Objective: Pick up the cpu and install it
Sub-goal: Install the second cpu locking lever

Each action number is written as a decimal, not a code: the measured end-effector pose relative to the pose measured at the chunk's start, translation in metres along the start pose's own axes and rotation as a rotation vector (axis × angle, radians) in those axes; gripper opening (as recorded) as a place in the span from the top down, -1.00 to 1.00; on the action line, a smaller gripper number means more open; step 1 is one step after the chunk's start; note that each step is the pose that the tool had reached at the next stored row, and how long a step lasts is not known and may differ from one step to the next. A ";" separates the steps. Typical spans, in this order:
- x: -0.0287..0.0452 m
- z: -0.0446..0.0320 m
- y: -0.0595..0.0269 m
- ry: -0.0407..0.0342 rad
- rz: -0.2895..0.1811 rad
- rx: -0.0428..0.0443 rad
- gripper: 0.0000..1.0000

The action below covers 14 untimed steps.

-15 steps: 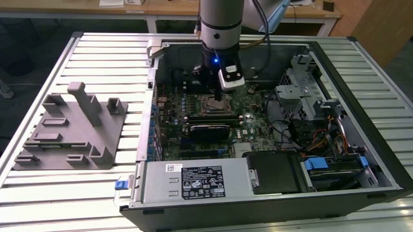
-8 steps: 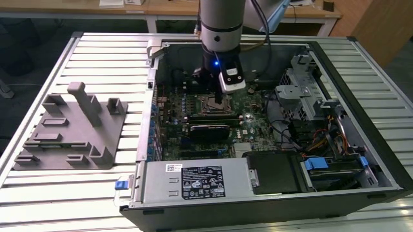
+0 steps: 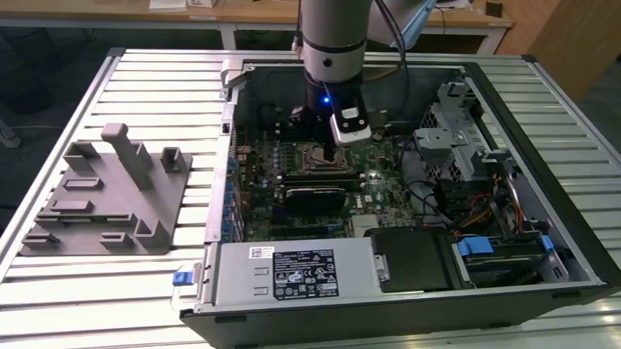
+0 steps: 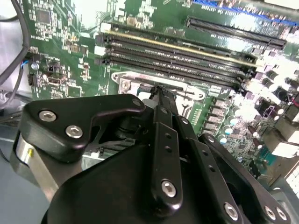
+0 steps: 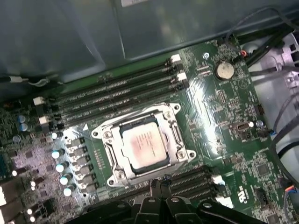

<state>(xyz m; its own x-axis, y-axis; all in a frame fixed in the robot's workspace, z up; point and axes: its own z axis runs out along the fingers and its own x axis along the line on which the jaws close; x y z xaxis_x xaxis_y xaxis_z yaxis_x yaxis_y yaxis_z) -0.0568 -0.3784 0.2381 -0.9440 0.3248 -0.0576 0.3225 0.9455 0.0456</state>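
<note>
black gripper linkage (image 5: 161,184) sits closest to my wrist cameras, fingertips pinched together on nothing.
silvery square cpu (image 5: 145,143) with its pale tan rim lies flat inside the metal-framed socket (image 5: 175,136) on the green motherboard (image 5: 219,116), just beyond my fingertips.

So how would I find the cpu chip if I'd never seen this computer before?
Look inside the open computer case at the green motherboard. Between the rows of long dark memory slots sits a shiny metal frame. The cpu is the flat, silvery square lying inside that frame, paler than everything around it.
</note>
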 end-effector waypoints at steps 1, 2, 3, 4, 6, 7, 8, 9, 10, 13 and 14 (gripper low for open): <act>-0.0004 0.0000 -0.0012 -0.0004 0.000 0.0011 0.79; -0.0008 0.0000 -0.0023 -0.0008 0.000 0.0022 0.79; -0.0012 0.0000 -0.0034 -0.0011 0.000 0.0033 0.79; -0.0016 0.0000 -0.0045 -0.0015 0.000 0.0042 0.79; -0.0024 0.0000 -0.0069 -0.0022 0.000 0.0063 0.79; -0.0028 0.0001 -0.0077 -0.0027 -0.001 0.0077 0.79; -0.0030 0.0001 -0.0084 -0.0033 -0.001 0.0095 0.79; -0.0031 0.0002 -0.0089 -0.0040 -0.001 0.0115 0.79; -0.0032 0.0003 -0.0092 -0.0047 -0.001 0.0132 0.79; -0.0034 0.0008 -0.0097 -0.0021 -0.006 0.0153 0.79; -0.0033 0.0009 -0.0098 -0.0007 -0.010 0.0156 0.79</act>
<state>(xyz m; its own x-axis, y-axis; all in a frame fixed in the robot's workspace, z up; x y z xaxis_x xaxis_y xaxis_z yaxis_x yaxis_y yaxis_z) -0.0567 -0.3887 0.2370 -0.9471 0.3154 -0.0587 0.3142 0.9489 0.0295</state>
